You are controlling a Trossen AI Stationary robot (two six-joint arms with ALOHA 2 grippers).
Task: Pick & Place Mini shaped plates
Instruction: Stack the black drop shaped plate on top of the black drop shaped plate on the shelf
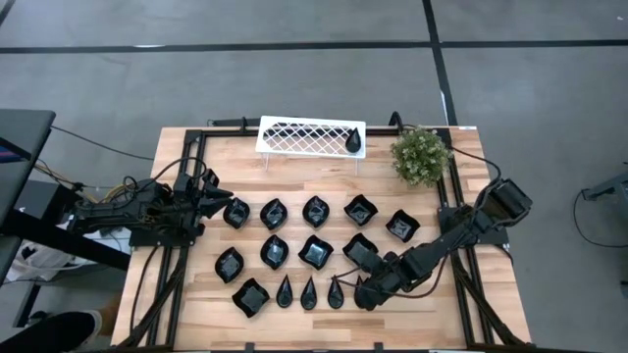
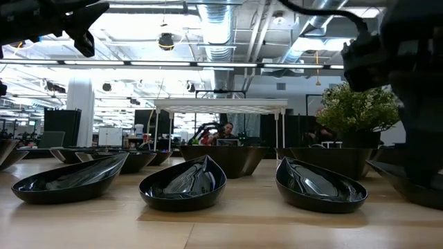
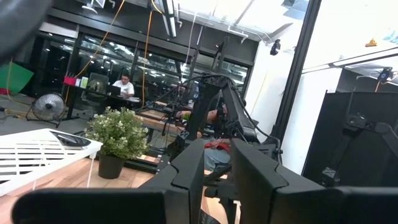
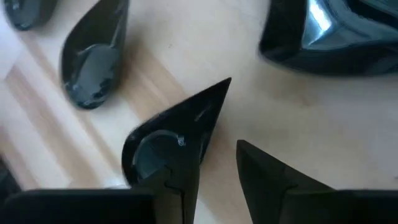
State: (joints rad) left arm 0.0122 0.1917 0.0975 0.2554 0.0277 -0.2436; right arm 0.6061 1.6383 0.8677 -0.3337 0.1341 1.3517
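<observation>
Right gripper: low over the near edge of the table, fingers parted with a gap between them, down beside the teardrop plate at the right end of the near row; in its wrist view one finger overlaps that plate's rounded end, but I cannot tell whether it grips.
Left gripper: at the table's left side, pointing toward the leftmost plate of the far row; fingers set narrow, a slim gap between them, nothing in it.
Rack: white lattice, at the far edge; one teardrop plate lies on its right end (the only plate up there).
Mini shaped plates: glossy black, spread on the wood in three rough rows between the arms: squares and leaves in the two far rows, a square and narrow teardrops in the near row.
Look of plates: shallow, dark, mirror-shiny; from table height they read as pointed bowls reflecting ceiling lights.
Plant: small green bush in a dark pot, far right corner, just beside the rack.
In the way: neighbouring teardrop and a larger plate lie close around the right gripper.
</observation>
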